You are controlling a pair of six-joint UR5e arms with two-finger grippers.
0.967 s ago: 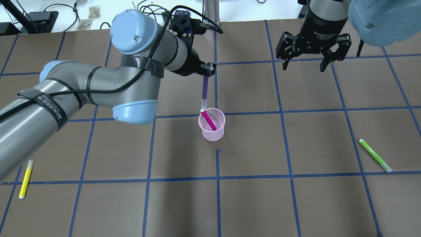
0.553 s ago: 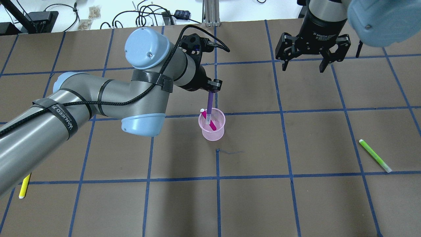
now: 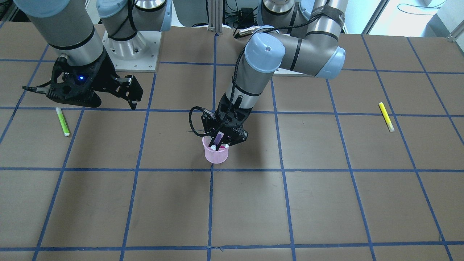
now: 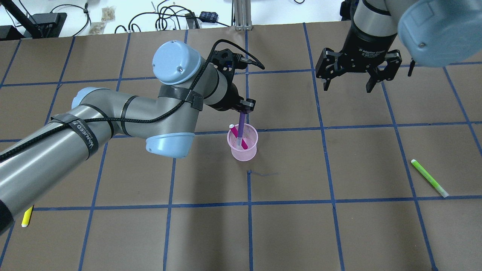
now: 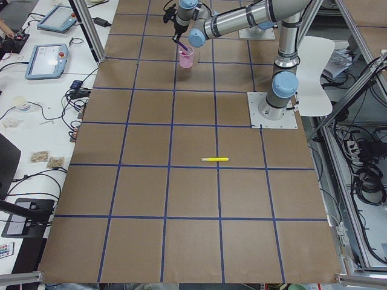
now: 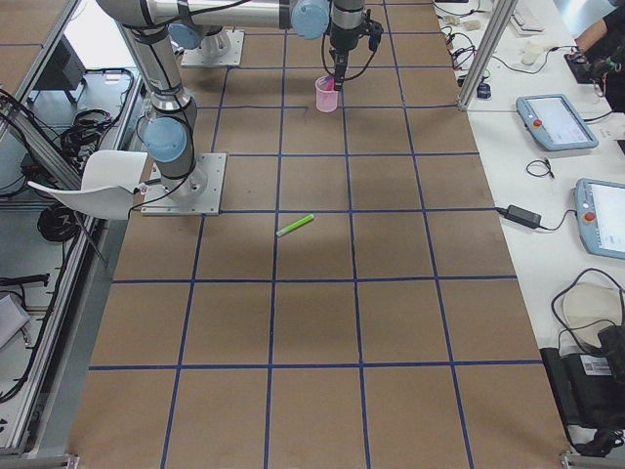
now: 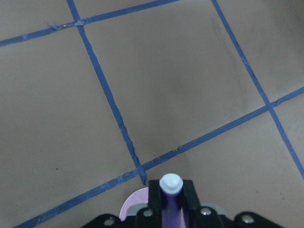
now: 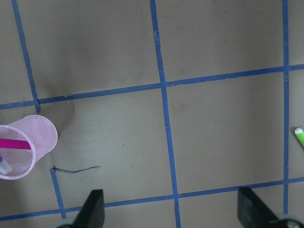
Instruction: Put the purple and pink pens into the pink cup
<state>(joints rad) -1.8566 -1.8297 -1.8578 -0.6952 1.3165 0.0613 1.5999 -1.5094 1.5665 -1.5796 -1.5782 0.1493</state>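
Note:
The pink mesh cup (image 4: 243, 145) stands near the table's middle; it also shows in the front view (image 3: 216, 154). The pink pen (image 4: 236, 133) leans inside it. My left gripper (image 4: 243, 108) is shut on the purple pen (image 4: 241, 126), which hangs upright with its lower end inside the cup. In the left wrist view the purple pen's white end (image 7: 171, 183) sits between the jaws, with the cup's rim (image 7: 135, 202) below. My right gripper (image 4: 348, 79) is open and empty, high at the far right; the right wrist view shows the cup (image 8: 21, 149) at its left.
A green pen (image 4: 429, 178) lies on the table at the right. A yellow pen (image 4: 26, 217) lies at the left, partly hidden under my left arm. Cables and boxes lie beyond the table's far edge.
My left gripper moved toward the cup and lowered the purple pen, whose lower end went from the cup's rim to inside the cup. The right gripper barely moved.

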